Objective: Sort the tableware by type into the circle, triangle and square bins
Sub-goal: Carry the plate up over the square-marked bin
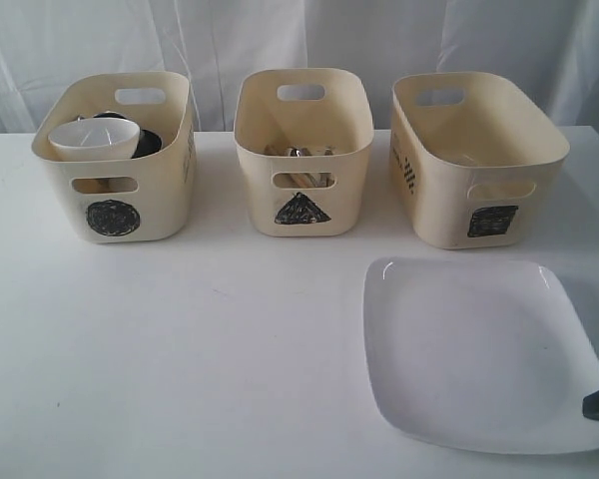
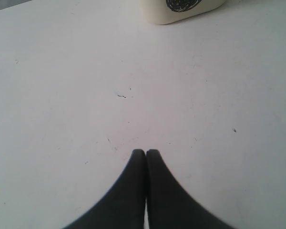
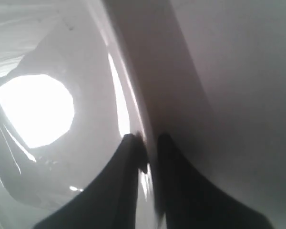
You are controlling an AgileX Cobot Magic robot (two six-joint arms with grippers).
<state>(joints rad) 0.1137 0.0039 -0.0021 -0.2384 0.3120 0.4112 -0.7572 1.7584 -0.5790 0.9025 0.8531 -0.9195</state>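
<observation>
At the lower right of the exterior frame, the plate (image 1: 469,349) lies flat below the square bin (image 1: 479,170). Right gripper (image 3: 148,138) pinches its right rim, jaws narrow; left gripper (image 2: 146,152) closed, empty. Plate judged rigid, glossy, slippery, breakable: seat rim deep.

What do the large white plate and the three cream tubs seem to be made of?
The rounded-square plate: probably glazed ceramic, maybe melamine; white and glossy, with bright reflections along its rim in the right wrist view. The circle tub, triangle tub and square tub: likely plastic, cream and matte; thin walls with moulded oval handle cut-outs.
</observation>
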